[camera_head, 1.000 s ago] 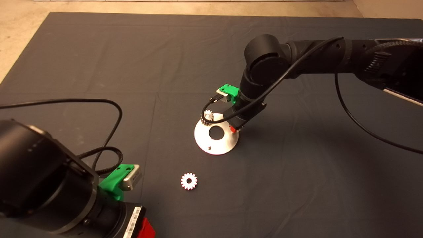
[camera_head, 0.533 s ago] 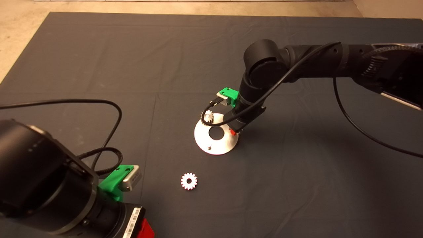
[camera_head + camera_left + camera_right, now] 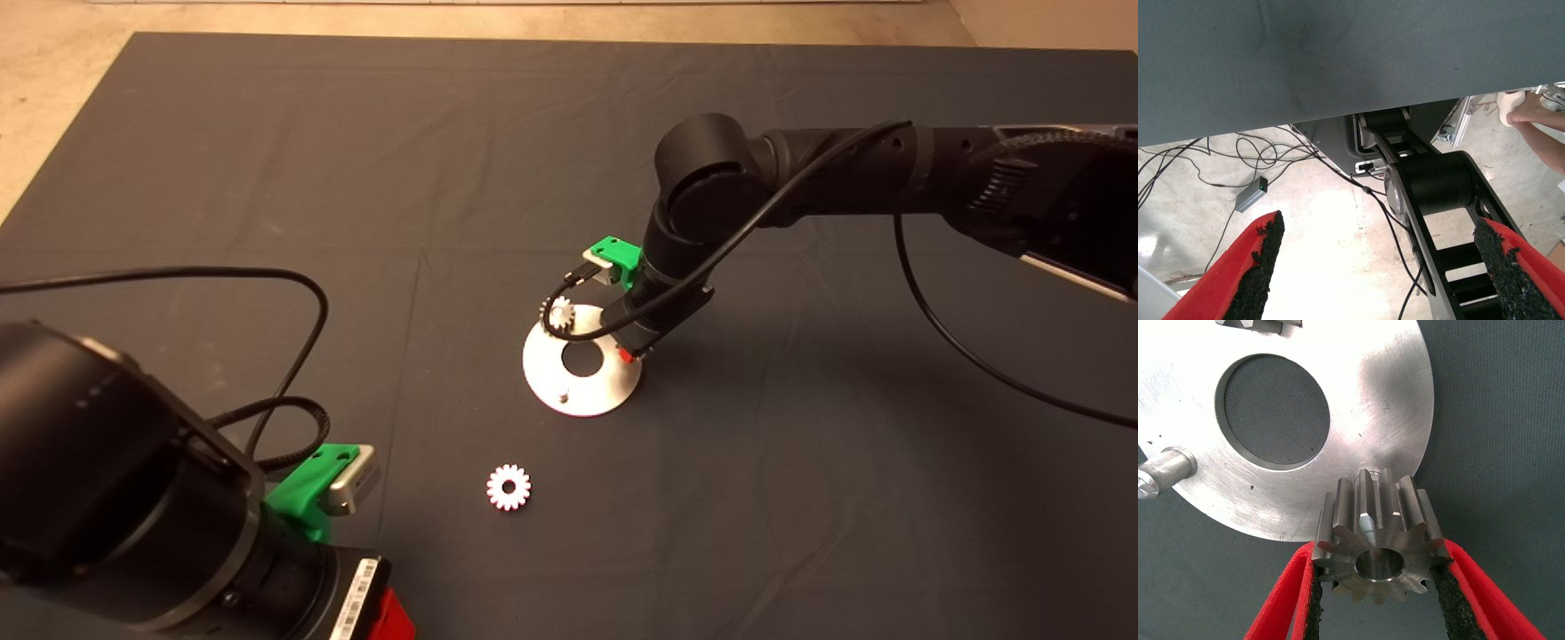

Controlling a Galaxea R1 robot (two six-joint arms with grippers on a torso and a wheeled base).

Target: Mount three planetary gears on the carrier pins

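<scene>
Head view: the right gripper sits at the disc's far-right rim; one gear rests on the pin beside it, a loose gear lies well off on the mat. The left gripper waits at the lower-left edge.

Left wrist view: its fingers gape wide, empty.

Right wrist view: fingers pinch a third gear over the rim, seemingly above a pin; a bare pin stands apart
</scene>
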